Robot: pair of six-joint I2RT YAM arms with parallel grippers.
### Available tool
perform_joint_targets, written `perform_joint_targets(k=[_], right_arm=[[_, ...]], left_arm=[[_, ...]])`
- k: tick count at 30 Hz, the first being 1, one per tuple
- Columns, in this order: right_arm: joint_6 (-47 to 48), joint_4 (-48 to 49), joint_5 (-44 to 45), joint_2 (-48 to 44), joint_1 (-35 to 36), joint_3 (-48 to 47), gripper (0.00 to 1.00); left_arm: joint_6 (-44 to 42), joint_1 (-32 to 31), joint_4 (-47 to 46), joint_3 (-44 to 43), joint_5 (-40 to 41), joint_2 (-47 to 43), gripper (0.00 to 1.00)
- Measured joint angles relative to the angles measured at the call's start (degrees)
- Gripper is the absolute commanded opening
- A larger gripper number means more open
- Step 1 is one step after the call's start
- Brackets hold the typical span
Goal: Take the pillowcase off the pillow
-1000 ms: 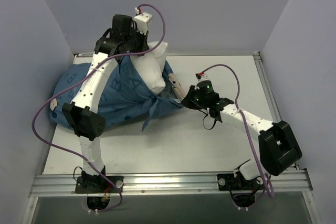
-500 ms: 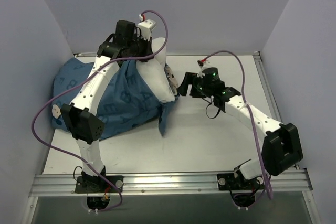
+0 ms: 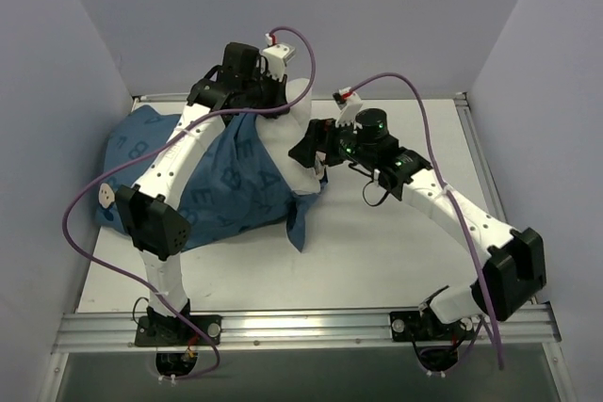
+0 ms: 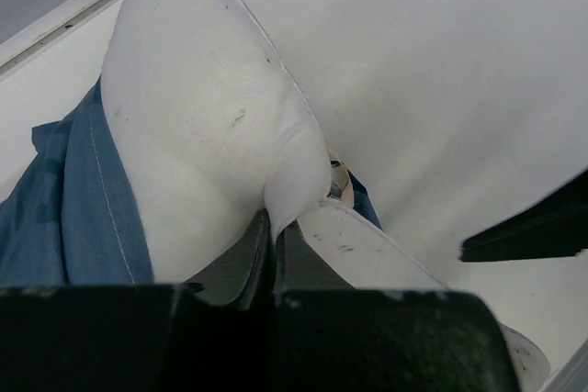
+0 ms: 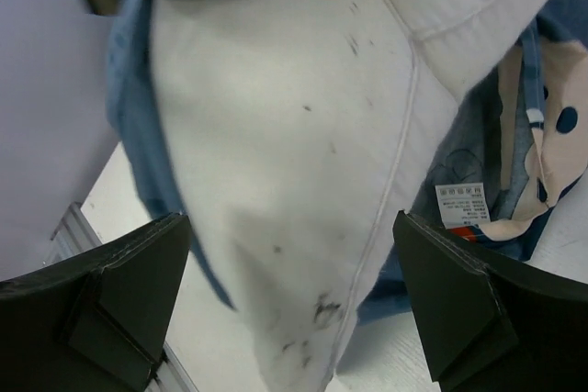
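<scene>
The white pillow (image 3: 290, 134) sticks out of the dark blue pillowcase (image 3: 221, 190) at the far middle of the table. My left gripper (image 3: 267, 108) is shut on a pinch of the pillow's fabric, holding that end raised; in the left wrist view the pillow (image 4: 197, 107) bulges above the shut left gripper (image 4: 273, 229), with the pillowcase (image 4: 64, 218) at the left. My right gripper (image 3: 305, 148) stands open at the pillow's bare end. The right wrist view has the right gripper (image 5: 294, 319) straddling the pillow (image 5: 294, 162) without touching it, and a blue strip of pillowcase (image 5: 133, 117) behind.
A white care label (image 5: 459, 201) and a cartoon print (image 5: 542, 135) show inside the pillowcase opening. The white table (image 3: 377, 261) has a metal rail (image 3: 301, 327) along its near edge, and grey walls (image 3: 57, 91) close in left, back and right.
My right gripper has opened, let go of the pillowcase's edge and moved up and left to the pillow's bare end. The left gripper has carried the pillow slightly right.
</scene>
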State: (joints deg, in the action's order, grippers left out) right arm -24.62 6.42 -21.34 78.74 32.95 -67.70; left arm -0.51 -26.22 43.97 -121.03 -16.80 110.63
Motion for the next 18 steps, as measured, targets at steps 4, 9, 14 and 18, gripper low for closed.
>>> perform_joint_targets(k=[4, 9, 14, 18], right_arm=[[-0.66, 1.22, -0.76, 6.23, 0.35, 0.13, 1.00], [-1.18, 5.05, -0.59, 6.78, 0.52, 3.08, 1.00], [-3.48, 12.68, -4.04, 7.32, 0.74, 6.56, 1.00], [-4.83, 18.16, -6.34, 10.47, 1.68, 6.82, 1.00]], left_arm=[[0.09, 0.02, -0.04, 0.00, -0.22, 0.00, 0.02], [0.13, 0.02, 0.20, 0.00, -0.63, 0.00, 0.02], [0.37, 0.07, 0.31, -0.02, -1.36, 0.00, 0.02], [0.48, 0.13, 0.46, -0.07, -1.55, 0.00, 0.02]])
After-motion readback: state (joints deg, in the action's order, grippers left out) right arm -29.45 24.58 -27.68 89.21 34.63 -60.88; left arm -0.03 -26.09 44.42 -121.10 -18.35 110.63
